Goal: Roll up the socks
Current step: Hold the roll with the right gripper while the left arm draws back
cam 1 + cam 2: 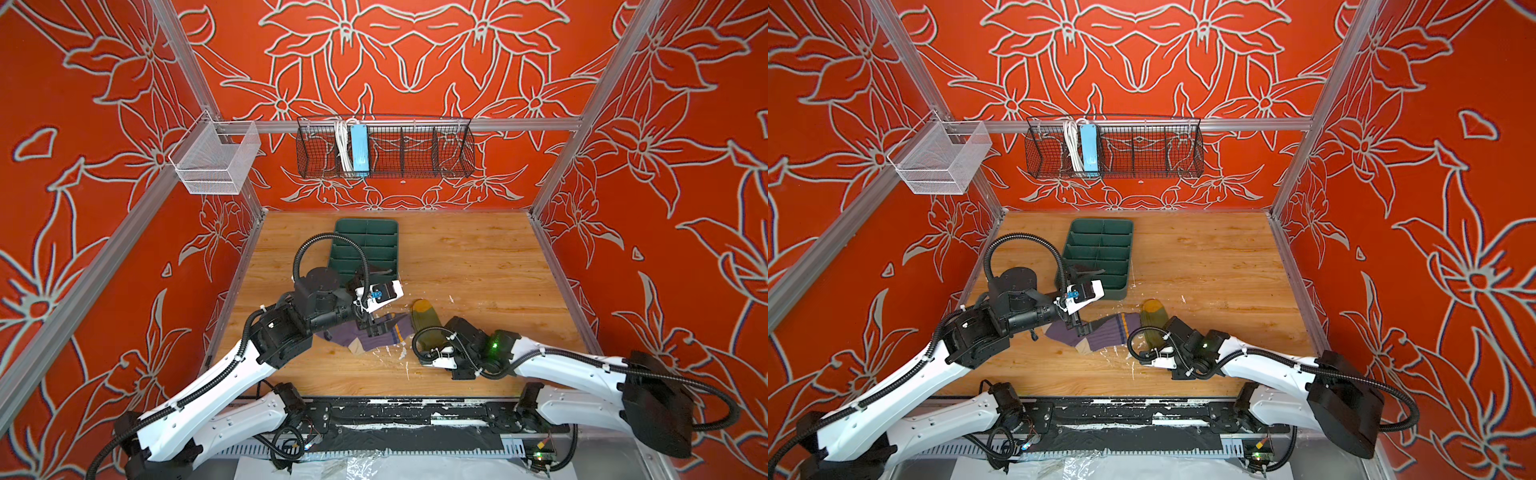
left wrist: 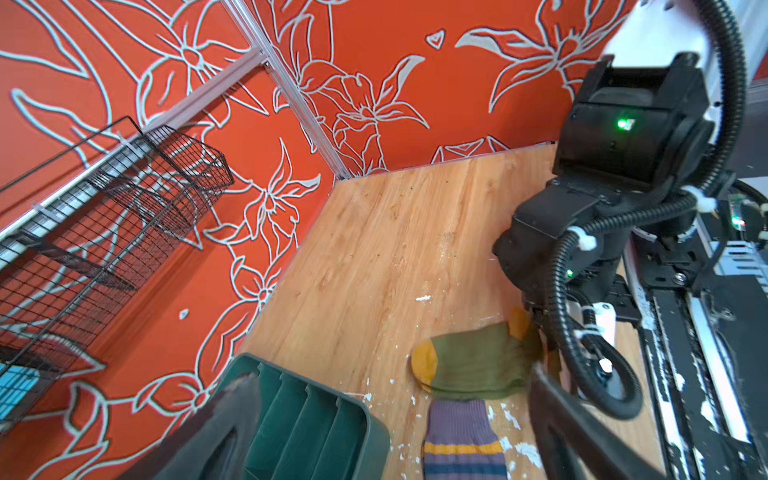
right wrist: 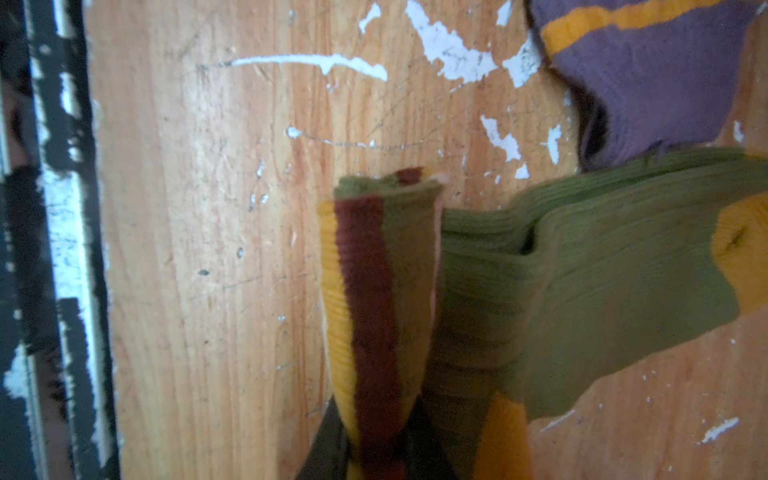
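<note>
The purple sock [image 1: 374,341] [image 1: 1100,337] lies flat on the wooden table, its navy and yellow cuff stripes [image 2: 462,451] turned toward the olive sock. My left gripper [image 1: 376,328] [image 2: 390,374] hovers over it, open and empty. The olive green sock [image 1: 423,320] [image 1: 1152,321] [image 2: 478,361] with the mustard toe lies across the purple sock's cuff end [image 3: 648,75]. My right gripper [image 3: 378,453] [image 1: 432,345] is shut on the olive sock's striped cuff [image 3: 365,291], which is bunched up between the jaws. In both top views the right wrist hides the grip.
A dark green divided tray [image 1: 365,232] [image 1: 1100,226] [image 2: 374,424] stands just behind the left gripper. White paint flecks [image 3: 449,50] dot the table [image 1: 478,266]. A black wire basket [image 1: 386,149] and a white mesh basket [image 1: 216,162] hang on the walls.
</note>
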Controlling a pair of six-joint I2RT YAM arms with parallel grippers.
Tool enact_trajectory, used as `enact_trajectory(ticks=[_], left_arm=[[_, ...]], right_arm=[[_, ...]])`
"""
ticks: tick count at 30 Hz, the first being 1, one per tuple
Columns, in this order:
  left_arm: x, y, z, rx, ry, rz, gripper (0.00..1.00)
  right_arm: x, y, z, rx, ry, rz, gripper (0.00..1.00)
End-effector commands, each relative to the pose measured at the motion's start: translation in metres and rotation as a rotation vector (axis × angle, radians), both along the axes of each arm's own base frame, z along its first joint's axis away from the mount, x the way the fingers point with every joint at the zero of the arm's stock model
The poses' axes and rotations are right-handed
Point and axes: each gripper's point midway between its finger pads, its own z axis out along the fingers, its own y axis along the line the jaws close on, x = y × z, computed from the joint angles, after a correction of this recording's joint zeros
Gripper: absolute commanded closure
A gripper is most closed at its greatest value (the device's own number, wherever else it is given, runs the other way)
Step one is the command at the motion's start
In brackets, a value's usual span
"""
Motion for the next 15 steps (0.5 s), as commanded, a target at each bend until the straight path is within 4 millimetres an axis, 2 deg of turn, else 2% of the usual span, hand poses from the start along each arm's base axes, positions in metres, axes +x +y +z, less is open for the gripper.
enact_trajectory(ticks=[1,7,11,13,15], left_arm=[[-0.009,0.014,0.0,0.036,-0.029,0.002,0.0],[-0.039,0.013,-0.037,0.143,0.016,-0.141,0.0],[-0.044,0.011,-0.053,0.208,-0.057,-0.136,0.0],[-0.049,0.007,-0.059,0.238,-0.102,-0.153,0.0],[-0.058,0.002,-0.072,0.272,-0.104,-0.184,0.0]], right_arm=[[-0.02,-0.012,-0.013,-0.049,0.107,-0.008,1.0],[-0.015,-0.008,-0.008,0.003,0.113,-0.072,1.0],[-0.003,-0.004,-0.005,0.015,0.132,-0.148,1.0],[-0.001,-0.001,-0.006,0.019,0.151,-0.164,1.0],[0.0,0.001,-0.009,0.013,0.163,-0.162,1.0]])
